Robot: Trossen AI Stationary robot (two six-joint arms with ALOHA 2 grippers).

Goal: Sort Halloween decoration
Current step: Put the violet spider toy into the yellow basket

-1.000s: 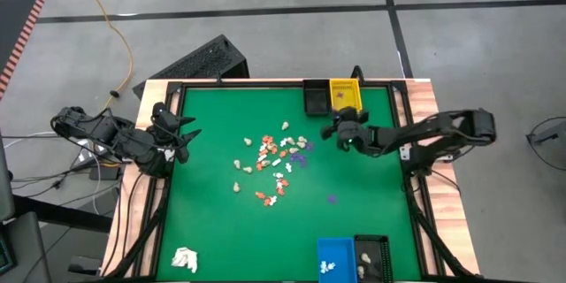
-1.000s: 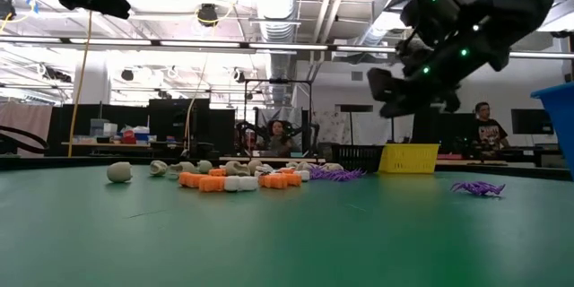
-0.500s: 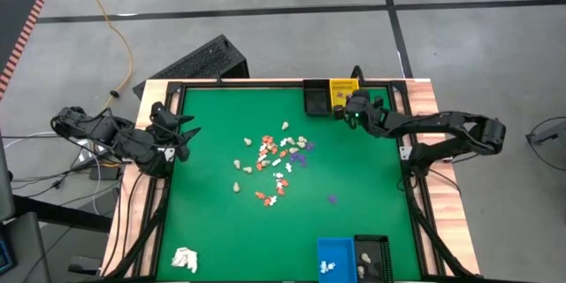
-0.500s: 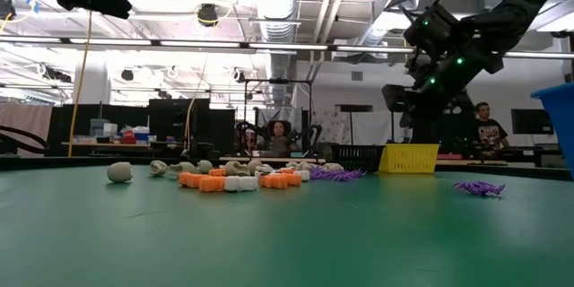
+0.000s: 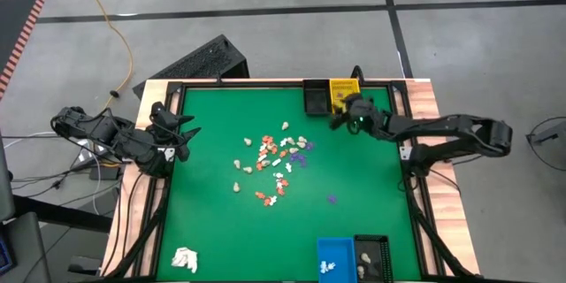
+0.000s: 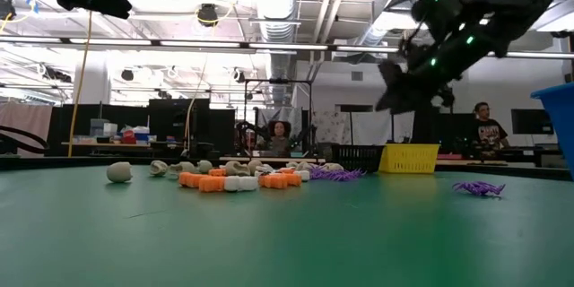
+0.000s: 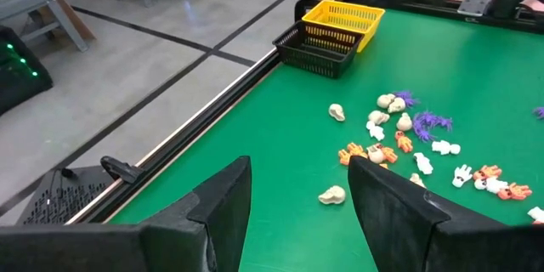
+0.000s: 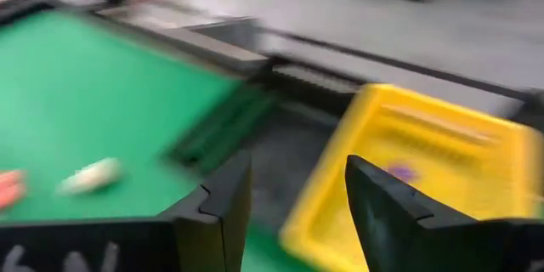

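Right gripper (image 5: 343, 117): fingers parted, empty, over the yellow basket (image 5: 346, 93) at the desk's far edge, where purple pieces go.
Left gripper (image 5: 183, 133): open, waiting at left edge.
Halloween decoration (image 5: 274, 164): scattered mid-desk, unsorted.

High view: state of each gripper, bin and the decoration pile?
Left gripper: open, empty, at the table's left edge.
Right gripper: open, empty, by the yellow basket.
Yellow basket: holds a purple piece.
Halloween decoration: scattered loose mid-table.
Blue bin: holds white pieces.

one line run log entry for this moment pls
right gripper: open, above yellow basket | purple piece in basket | left gripper: open, waiting at table edge
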